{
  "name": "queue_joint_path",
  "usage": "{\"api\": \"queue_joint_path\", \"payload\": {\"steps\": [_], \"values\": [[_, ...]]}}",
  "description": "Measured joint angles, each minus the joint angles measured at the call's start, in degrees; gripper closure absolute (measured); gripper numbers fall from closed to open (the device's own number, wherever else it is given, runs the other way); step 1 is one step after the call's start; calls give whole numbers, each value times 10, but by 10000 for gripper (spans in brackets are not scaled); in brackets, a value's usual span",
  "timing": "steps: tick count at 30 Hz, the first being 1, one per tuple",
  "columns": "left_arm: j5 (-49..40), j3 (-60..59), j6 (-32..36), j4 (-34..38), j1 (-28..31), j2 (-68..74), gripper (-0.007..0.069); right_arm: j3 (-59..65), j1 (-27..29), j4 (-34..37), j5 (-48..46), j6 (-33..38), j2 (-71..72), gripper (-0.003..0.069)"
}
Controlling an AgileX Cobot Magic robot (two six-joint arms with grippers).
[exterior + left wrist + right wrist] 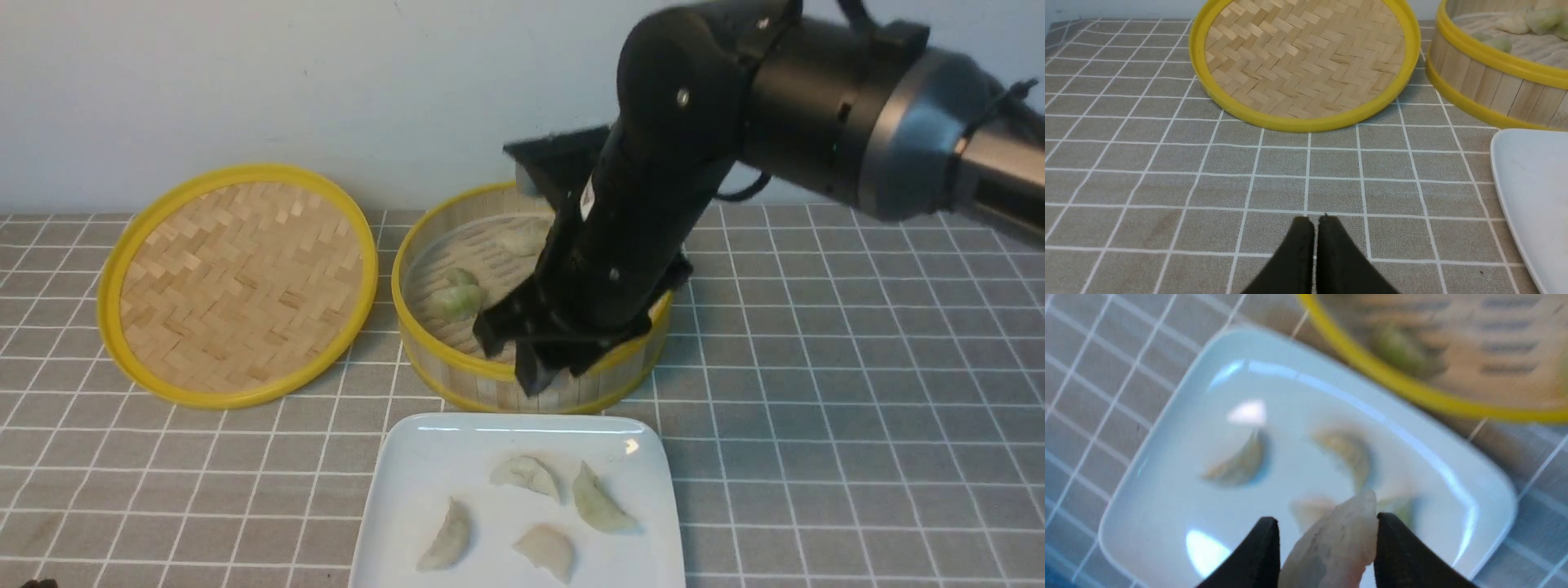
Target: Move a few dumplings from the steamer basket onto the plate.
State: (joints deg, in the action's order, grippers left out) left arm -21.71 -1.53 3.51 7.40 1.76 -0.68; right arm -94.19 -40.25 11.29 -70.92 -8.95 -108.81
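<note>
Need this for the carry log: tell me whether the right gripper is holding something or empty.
Holding. The right gripper is shut on a pale dumpling, which shows pinched between its jaws in the right wrist view.

The square white plate [416,482] is glossy and smooth, with a glazed look and bright reflections. The round bamboo steamer basket [457,382] has a matt wall of pale wood slats, and its yellow rims are smooth. The flat yellow-rimmed disc of woven bamboo [237,282] is dry, matt and ribbed. The pale crescent-shaped dumplings [600,502] have translucent, pleated skins with a faint sheen. The counter [816,392] has a grey, matt, cloth-like cover. The right tool [1327,522] has matt black fingers.
</note>
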Motion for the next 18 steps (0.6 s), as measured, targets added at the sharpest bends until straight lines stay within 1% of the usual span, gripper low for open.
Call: {"api": "queue_joint_path", "payload": {"steps": [1, 4, 8, 10, 11, 13, 14, 15, 16, 18], "values": [[0, 0, 0, 0, 0, 0, 629, 5, -2, 0, 0, 0, 0, 383], [0, 0, 0, 0, 0, 0, 629, 66, -41, 9, 6, -4, -12, 383], [0, 0, 0, 0, 0, 0, 629, 77, -61, 30, 35, -4, -35, 383], [0, 0, 0, 0, 0, 0, 629, 77, -64, 40, 45, 0, -43, 369], [0, 0, 0, 0, 0, 0, 629, 77, -65, 43, 52, 3, -48, 348], [0, 0, 0, 0, 0, 0, 629, 77, -65, 45, 64, 5, -56, 265], [0, 0, 0, 0, 0, 0, 629, 77, -65, 45, 65, 5, -55, 256], [0, 0, 0, 0, 0, 0, 629, 77, -65, 43, 70, 5, -57, 212], [0, 0, 0, 0, 0, 0, 629, 77, -65, 43, 78, 5, -57, 139], [0, 0, 0, 0, 0, 0, 629, 72, -65, 36, 79, 5, -57, 93]]}}
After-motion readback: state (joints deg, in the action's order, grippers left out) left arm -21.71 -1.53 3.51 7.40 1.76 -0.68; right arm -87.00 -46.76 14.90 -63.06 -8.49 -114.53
